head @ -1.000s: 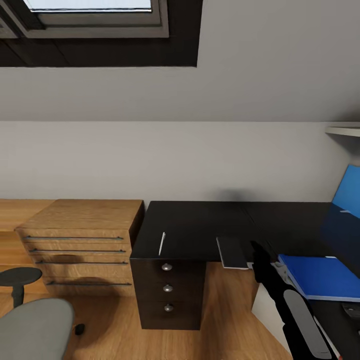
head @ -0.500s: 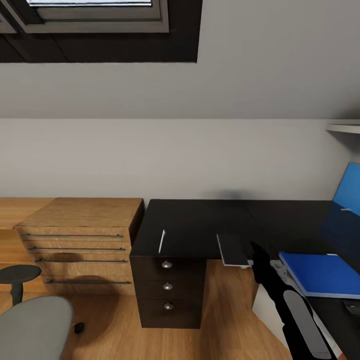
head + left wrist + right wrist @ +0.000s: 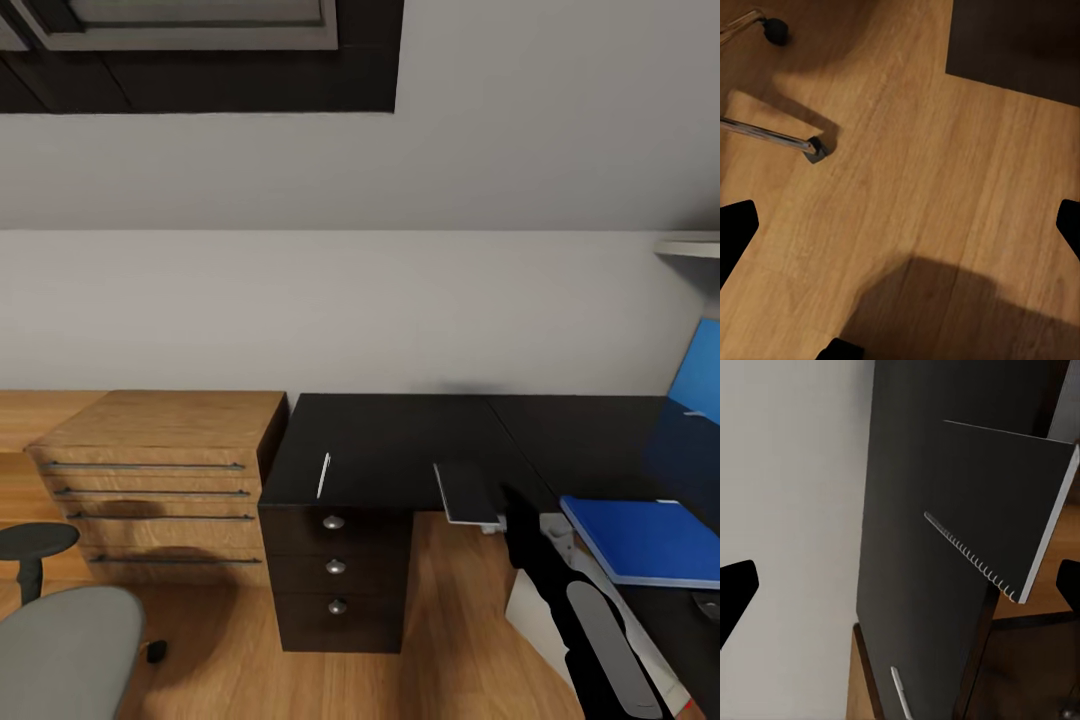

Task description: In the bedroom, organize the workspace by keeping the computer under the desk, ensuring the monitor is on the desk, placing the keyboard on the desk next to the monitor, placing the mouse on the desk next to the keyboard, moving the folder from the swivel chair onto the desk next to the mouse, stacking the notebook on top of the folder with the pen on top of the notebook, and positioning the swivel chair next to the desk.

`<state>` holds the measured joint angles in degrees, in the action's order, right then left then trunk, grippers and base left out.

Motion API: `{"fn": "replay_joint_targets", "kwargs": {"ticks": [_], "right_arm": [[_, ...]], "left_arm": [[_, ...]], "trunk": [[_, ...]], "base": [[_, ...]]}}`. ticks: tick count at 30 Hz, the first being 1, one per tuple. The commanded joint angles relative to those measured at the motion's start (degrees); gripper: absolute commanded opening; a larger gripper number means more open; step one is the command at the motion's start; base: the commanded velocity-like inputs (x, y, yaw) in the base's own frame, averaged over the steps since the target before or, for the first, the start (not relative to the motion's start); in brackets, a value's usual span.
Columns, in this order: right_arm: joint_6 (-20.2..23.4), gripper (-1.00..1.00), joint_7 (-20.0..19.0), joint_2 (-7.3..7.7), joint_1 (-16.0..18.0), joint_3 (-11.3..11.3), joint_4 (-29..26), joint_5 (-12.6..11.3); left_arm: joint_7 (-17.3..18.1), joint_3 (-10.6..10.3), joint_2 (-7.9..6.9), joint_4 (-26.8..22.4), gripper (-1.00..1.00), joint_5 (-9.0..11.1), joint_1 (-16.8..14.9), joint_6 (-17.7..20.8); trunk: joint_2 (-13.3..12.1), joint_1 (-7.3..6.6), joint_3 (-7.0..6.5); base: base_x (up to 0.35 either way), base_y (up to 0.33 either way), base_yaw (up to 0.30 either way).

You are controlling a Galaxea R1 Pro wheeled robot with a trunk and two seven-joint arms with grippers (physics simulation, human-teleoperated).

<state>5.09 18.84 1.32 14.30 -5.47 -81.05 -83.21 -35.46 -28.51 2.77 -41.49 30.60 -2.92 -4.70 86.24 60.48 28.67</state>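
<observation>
The black-topped desk (image 3: 400, 440) stands against the wall, with drawers (image 3: 336, 566) below. A thin white pen (image 3: 323, 474) lies near its front edge. Right of the pen, the grey notebook (image 3: 465, 493) overhangs the desk's inner edge. The blue folder (image 3: 645, 540) lies flat farther right, by the monitor (image 3: 695, 400) at the frame's edge. My right arm (image 3: 580, 610) reaches up just short of the notebook. My right gripper (image 3: 900, 589) is open, facing the notebook (image 3: 1012, 510) and pen (image 3: 900, 690). The swivel chair (image 3: 65, 650) is at lower left. My left gripper (image 3: 900, 225) is open above the floor.
A low wooden drawer unit (image 3: 160, 470) stands left of the desk. The chair's chrome leg (image 3: 765, 135) and a caster (image 3: 776, 30) are on the wood floor beneath my left gripper. A white shelf edge (image 3: 690, 245) juts out at upper right.
The whole head view has slid upward a little as the camera tipped down, and the skylight has nearly left the frame. Pen, notebook and folder lie where they were.
</observation>
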Motion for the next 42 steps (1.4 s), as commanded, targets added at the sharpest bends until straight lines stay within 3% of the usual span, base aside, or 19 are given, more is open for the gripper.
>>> {"fn": "replay_joint_targets", "kwargs": {"ticks": [1, 23, 27, 30, 32, 33, 36, 42], "right_arm": [[0.3, 1.0, 0.3, 0.0, 0.0, -0.1, 0.1, -0.2], [0.3, 1.0, 0.0, -0.05, 0.0, -0.6, 5.1, -0.3], [0.3, 1.0, 0.0, -0.09, 0.0, -0.6, 6.8, -0.4], [0.3, 1.0, -0.5, -0.11, 0.0, -0.4, 6.9, -0.4], [0.2, 1.0, -4.4, -0.24, 0.0, -0.2, 7.0, -0.3], [0.2, 1.0, -5.5, -0.25, 0.0, -0.1, 7.0, -0.3], [0.2, 1.0, -6.9, -0.26, 0.0, -0.1, 6.9, -0.2], [0.3, 1.0, -7.5, -0.27, 0.0, -0.1, 6.7, -0.1]], "left_arm": [[-0.3, -0.3, -0.04, 0.0, 1.0, 0.6, -0.1, -0.5], [-0.2, -0.3, -0.04, 0.0, 1.0, 0.6, -0.1, -0.5], [0.1, -0.2, -0.23, -6.7, 1.0, 0.7, -0.1, 0.5], [-0.1, -0.2, -0.53, -17.7, 1.0, 0.9, -0.1, 8.2], [-0.3, 1.2, -0.7, -30.3, 1.0, 1.3, -0.1, 23.6], [-0.3, 1.9, -0.63, -33.5, 1.0, 1.4, -0.1, 26.8], [-0.3, 3.3, -0.52, -39.4, 1.0, 1.7, -0.1, 32.2], [0.0, 3.9, -0.78, -40.8, 1.0, 1.8, -0.1, 33.8]], "trunk": [[0.4, 0.22, 0.25], [9.3, 5.06, 4.2], [10.9, 5.93, 4.91], [12.1, 6.59, 5.45], [12.9, 7.03, 5.81], [13.3, 7.25, 5.99], [13.7, 7.47, 6.17], [13.7, 7.47, 6.17]], "base": [[0.0, 0.0, 0.0], [0.0, 0.0, 0.0], [0.0, 0.0, 0.0], [0.0, 0.0, 0.0], [0.0, 0.0, 0.0], [0.0, 0.0, 0.0], [0.0, 0.0, 0.0], [0.0, 0.0, 0.0]]}}
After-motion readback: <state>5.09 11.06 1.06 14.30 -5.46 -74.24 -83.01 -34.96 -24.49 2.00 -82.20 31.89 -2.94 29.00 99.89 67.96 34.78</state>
